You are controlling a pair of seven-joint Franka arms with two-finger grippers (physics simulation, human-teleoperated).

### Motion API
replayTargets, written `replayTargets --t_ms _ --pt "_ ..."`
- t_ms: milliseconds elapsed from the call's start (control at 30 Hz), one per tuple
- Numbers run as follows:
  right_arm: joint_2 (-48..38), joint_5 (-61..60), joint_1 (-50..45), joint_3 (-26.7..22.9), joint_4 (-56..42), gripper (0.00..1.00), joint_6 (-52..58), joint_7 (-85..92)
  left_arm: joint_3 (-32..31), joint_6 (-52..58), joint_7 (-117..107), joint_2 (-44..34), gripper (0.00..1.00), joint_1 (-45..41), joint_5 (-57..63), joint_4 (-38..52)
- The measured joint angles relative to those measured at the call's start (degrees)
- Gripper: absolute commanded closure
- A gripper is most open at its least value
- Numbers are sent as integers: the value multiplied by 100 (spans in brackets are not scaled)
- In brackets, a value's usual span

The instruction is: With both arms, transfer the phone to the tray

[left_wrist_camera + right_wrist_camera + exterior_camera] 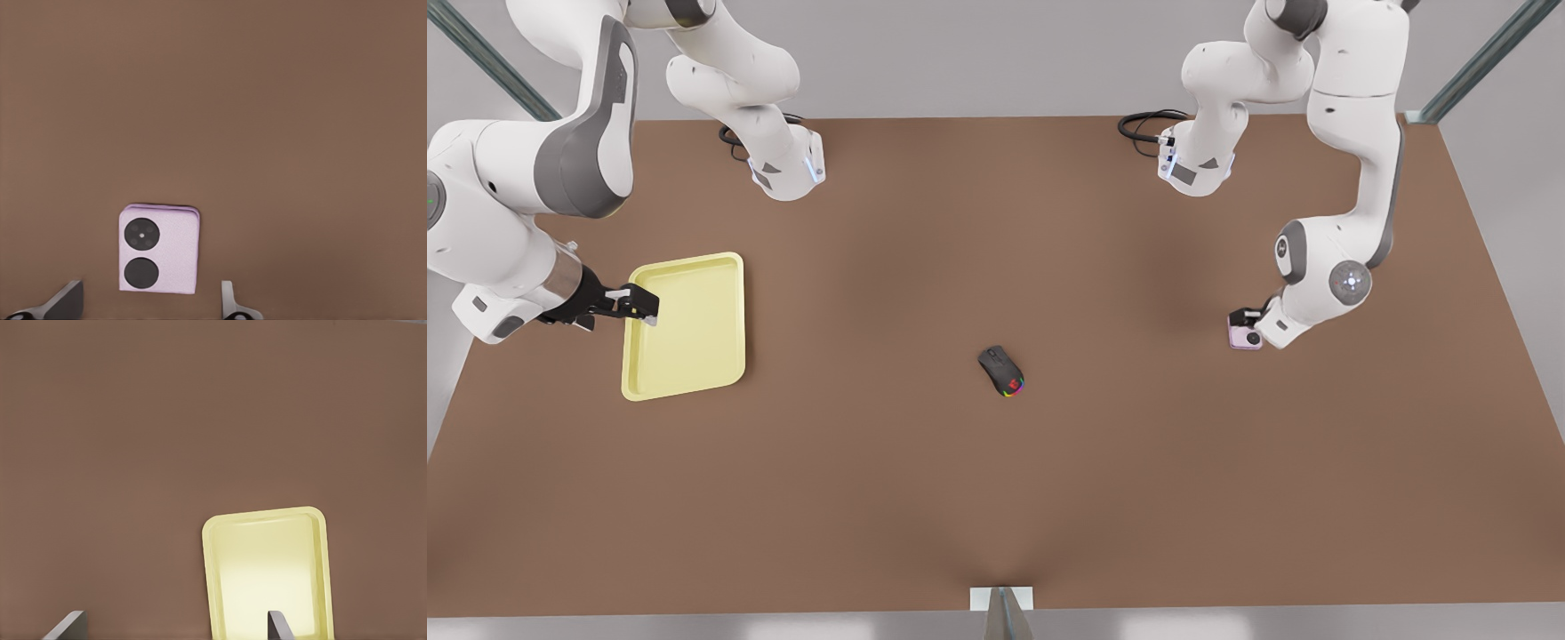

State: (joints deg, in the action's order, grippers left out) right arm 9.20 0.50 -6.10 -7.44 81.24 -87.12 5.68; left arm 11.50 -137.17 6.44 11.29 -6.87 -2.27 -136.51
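The pale pink phone (1246, 337) lies flat on the brown table at the front view's right, its two black lenses facing up (159, 257). My left gripper (1245, 318) hangs right at the phone, open, with its fingertips (227, 300) spread wider than the phone and nothing between them. The pale yellow tray (694, 329) rests on the table at the front view's left. Over that tray's outer edge my right gripper (640, 307) stands open and holds nothing; one fingertip (277, 623) is over the tray (267, 567).
A black computer mouse with rainbow lights (1001, 371) lies mid-table between phone and tray. Both arm bases and black cables (1147, 124) stand along the far edge. Bare brown tabletop spreads across the near half.
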Motion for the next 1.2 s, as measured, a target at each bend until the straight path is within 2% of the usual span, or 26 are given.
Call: replayTargets --t_ms 300,800,867,933,1200 --pt "0 4 4 0 0 0 -1 11 62 -738 37 470 0 -5 -4 -230" --pt "0 -2 12 0 0 0 -1 21 53 -1224 73 830 0 -7 -3 -222" --pt "0 -2 12 0 0 0 -1 21 53 -1255 76 842 10 -8 -3 -221" --pt "0 -2 14 0 0 0 -1 22 53 -1277 78 850 12 -7 -2 -220" --pt "0 -2 20 0 0 0 -1 24 53 -1321 86 875 12 0 2 -220"
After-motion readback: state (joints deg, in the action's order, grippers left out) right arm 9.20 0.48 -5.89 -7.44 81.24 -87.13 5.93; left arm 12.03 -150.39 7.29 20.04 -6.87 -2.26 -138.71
